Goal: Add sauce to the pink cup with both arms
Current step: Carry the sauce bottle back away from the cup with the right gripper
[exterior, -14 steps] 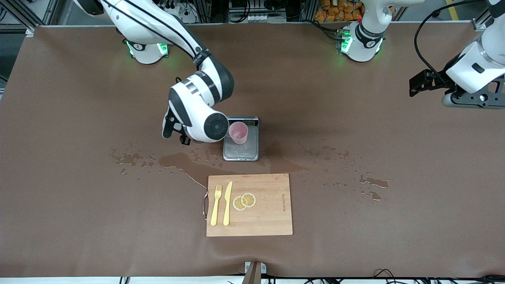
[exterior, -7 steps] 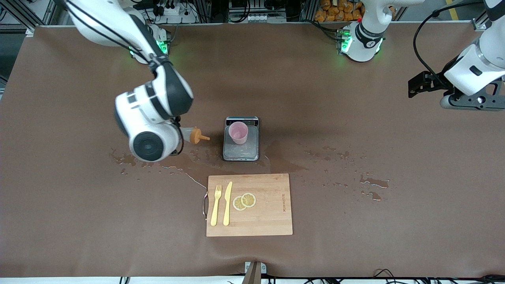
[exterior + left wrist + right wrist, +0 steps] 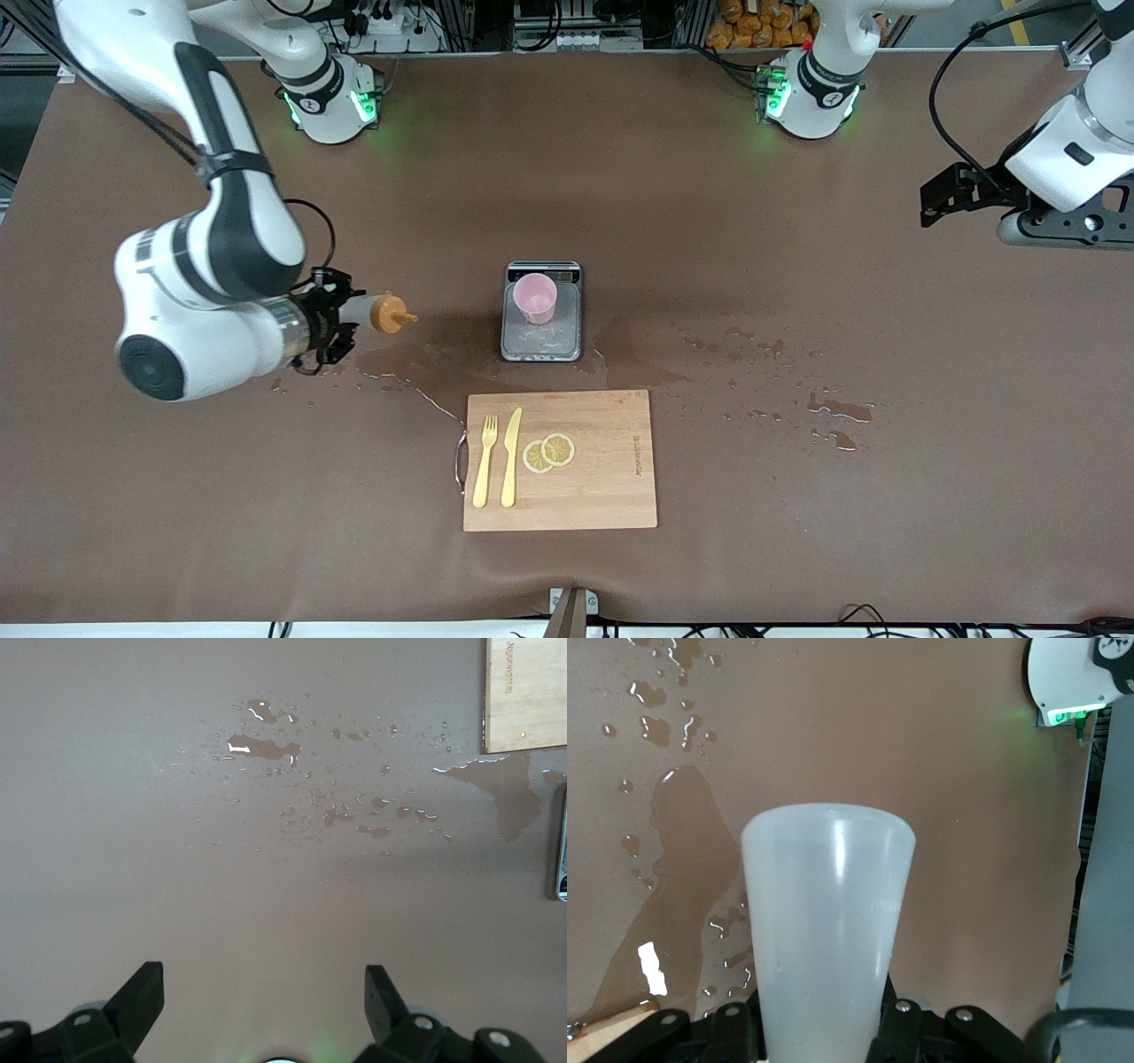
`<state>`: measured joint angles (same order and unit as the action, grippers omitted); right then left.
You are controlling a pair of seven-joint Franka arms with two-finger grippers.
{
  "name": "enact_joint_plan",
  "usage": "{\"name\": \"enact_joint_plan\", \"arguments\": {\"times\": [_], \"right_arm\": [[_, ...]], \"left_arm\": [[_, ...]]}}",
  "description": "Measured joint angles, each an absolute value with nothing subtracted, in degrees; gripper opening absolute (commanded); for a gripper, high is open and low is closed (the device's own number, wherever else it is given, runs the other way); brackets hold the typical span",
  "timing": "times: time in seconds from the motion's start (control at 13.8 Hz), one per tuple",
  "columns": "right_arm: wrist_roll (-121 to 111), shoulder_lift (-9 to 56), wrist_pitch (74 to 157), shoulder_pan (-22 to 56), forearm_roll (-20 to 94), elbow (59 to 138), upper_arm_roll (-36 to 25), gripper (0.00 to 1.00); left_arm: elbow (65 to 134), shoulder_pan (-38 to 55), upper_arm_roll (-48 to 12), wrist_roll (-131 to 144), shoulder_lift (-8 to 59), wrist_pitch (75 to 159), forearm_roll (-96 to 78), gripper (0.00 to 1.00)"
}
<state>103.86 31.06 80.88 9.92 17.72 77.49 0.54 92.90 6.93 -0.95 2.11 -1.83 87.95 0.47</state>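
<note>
Sauce (image 3: 376, 312) is gripped by right gripper (image 3: 330, 319), fingers closed on it, held sideways over wet counter (image 3: 797, 496), away from pink cup (image 3: 535, 298) on scale (image 3: 541, 341). Left gripper (image 3: 264, 1005) waits w/ fingers wide apart, empty. Pour looks done; bottle to be set down.

A robotics laboratory set up as a mock kitchen is shown. Two large white jointed robot arms with black bands (image 3: 213, 221) (image 3: 1076, 146) are bolted at round bases lit green (image 3: 330, 97) along the top edge of the frame, where aluminium framing, cables and power strips (image 3: 549, 27) are seen. The wide counter covered in brown matting (image 3: 177, 496) is wetted by spilled puddles (image 3: 416, 363) at mid-frame. Kitchen props are laid out at the centre: a small silver digital scale (image 3: 542, 332), a rectangular bamboo cutting board (image 3: 602, 487), a yellow plastic fork (image 3: 484, 461) and knife (image 3: 511, 456), and lemon slices (image 3: 548, 452).
</note>
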Motion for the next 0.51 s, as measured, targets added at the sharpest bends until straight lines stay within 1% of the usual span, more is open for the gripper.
{"name": "enact_joint_plan", "arguments": {"times": [0.07,0.22,0.36,0.51], "right_arm": [[101.4,30.7,80.8,8.6,18.4,78.0,0.5,0.42],[95.0,30.1,80.3,5.2,23.1,79.5,0.5,0.45],[88.0,30.1,79.1,0.8,27.1,81.2,0.4,0.45],[81.0,30.1,78.8,-3.6,28.7,83.4,0.4,0.45]], "left_arm": [[92.9,6.9,-1.0,2.1,-1.9,88.0,0.5,1.0],[92.9,6.9,-1.1,2.1,-1.9,88.0,0.5,1.0],[92.9,6.9,-1.0,2.1,-1.9,88.0,0.5,1.0],[92.9,6.8,-1.0,2.1,-1.9,88.0,0.5,1.0]]}}
